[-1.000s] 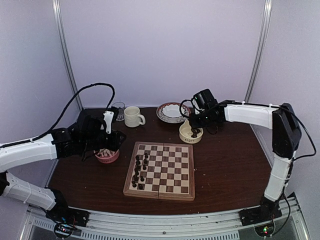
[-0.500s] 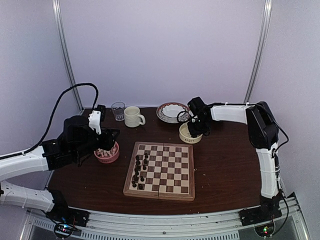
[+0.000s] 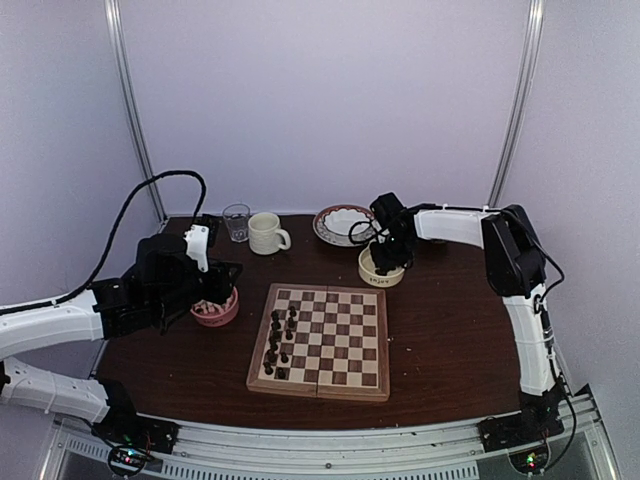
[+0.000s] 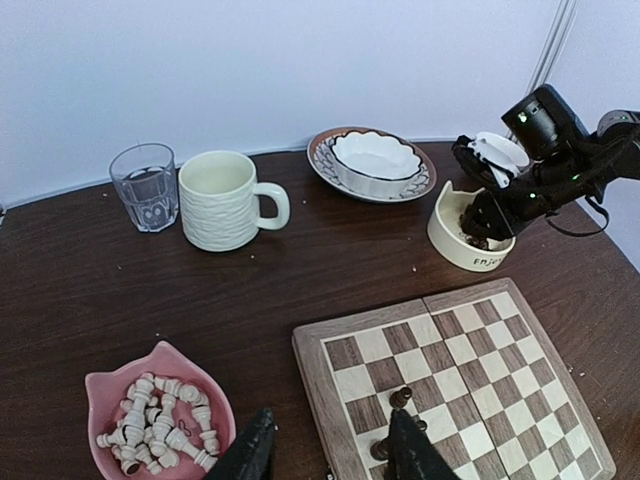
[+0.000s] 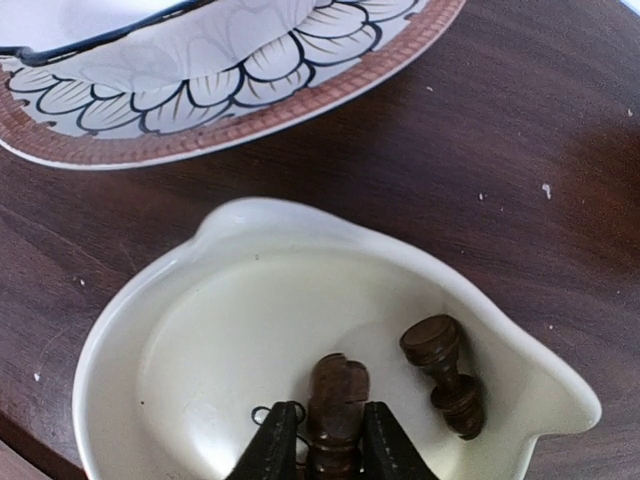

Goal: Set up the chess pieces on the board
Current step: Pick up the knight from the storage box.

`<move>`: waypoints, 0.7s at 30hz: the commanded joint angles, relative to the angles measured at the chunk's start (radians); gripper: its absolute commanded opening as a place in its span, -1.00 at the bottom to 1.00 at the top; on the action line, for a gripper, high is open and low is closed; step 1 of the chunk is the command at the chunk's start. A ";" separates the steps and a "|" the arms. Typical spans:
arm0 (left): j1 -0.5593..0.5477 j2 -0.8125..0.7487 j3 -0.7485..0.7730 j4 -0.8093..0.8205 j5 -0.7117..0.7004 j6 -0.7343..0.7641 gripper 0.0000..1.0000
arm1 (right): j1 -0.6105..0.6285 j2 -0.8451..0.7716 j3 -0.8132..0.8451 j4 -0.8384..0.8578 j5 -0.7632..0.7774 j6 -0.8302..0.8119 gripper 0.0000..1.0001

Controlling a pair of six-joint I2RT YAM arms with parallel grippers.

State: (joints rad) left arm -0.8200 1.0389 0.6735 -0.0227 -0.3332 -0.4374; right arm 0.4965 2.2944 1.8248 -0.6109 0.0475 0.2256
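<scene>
Dark table [image 3: 450, 330], right gripper [image 5: 320, 445] pinching dark chess piece [image 5: 337, 385] in cream bowl [image 5: 250, 215], left gripper [image 4: 330, 450] jaws parted

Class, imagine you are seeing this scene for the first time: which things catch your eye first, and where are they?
The chequered board lies mid-table, with dark pieces standing only along its left side. Beyond it, the right arm reaches into a cream bowl, jaws pinching one dark piece. Left of the board, a pink bowl holds pale pieces.
</scene>
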 commanded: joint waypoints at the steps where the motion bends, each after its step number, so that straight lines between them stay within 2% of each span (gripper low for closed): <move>1: -0.002 -0.020 0.020 0.041 -0.015 0.014 -0.20 | -0.009 0.017 0.019 -0.038 -0.013 -0.007 -0.55; 7: -0.002 -0.023 0.013 0.046 0.000 0.002 -0.20 | -0.009 -0.069 -0.056 0.045 -0.037 -0.016 -0.67; 14: -0.002 0.006 0.025 0.041 0.005 0.004 -0.20 | 0.017 -0.275 -0.233 0.228 -0.032 -0.035 -0.67; 19: -0.002 0.008 0.027 0.044 0.021 0.001 -0.20 | 0.046 -0.372 -0.304 0.294 -0.044 -0.055 -0.67; 21: -0.002 0.011 0.032 0.046 0.054 -0.002 -0.20 | 0.067 -0.414 -0.340 0.326 -0.095 -0.072 -0.67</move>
State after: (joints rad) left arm -0.8200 1.0447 0.6754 -0.0223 -0.3252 -0.4366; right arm 0.5259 1.9549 1.5429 -0.3836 0.0071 0.1886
